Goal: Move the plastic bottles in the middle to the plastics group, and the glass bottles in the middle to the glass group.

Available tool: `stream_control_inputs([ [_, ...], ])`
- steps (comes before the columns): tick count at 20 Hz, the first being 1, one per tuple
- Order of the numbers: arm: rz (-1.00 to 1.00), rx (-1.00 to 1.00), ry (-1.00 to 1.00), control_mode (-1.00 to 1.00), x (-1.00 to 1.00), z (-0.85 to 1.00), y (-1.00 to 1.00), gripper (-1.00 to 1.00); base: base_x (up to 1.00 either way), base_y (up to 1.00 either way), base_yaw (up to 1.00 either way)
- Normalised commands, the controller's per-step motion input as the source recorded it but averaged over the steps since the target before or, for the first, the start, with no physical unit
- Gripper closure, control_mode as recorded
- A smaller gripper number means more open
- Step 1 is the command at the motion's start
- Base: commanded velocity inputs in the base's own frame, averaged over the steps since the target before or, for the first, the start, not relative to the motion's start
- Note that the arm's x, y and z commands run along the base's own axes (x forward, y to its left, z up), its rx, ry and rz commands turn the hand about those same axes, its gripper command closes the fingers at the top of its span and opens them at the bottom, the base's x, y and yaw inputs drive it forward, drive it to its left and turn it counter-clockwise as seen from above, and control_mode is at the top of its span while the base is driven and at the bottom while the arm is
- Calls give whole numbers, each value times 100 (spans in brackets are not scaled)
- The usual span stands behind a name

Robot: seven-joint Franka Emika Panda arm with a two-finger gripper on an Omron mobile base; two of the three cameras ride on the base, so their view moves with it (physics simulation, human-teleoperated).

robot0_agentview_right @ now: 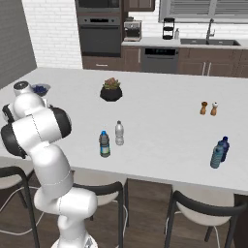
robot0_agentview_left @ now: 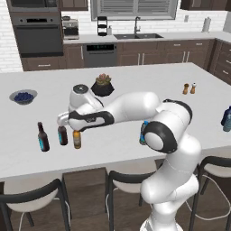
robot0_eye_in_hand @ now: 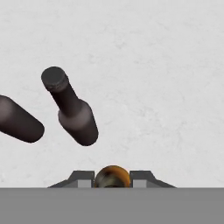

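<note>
In the left base view a white kitchen island carries the amber bottle, upright just beside the two dark brown bottles, under the gripper.

In the right base view two clear plastic bottles stand mid-counter, well apart from the blue bottles.

In the hand view the fingers pinch the amber bottle's top.

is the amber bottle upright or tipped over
Upright: the amber bottle stands on the counter, its neck between the shut gripper fingers.
</note>
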Motion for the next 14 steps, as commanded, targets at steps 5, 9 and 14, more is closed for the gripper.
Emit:
stream_control_inputs([
  [5,0,0,0,-100,0,0,0,-100,0,0,0],
  [9,0,0,0,-100,0,0,0,-100,0,0,0],
  [14,0,0,0,-100,0,0,0,-100,0,0,0],
])
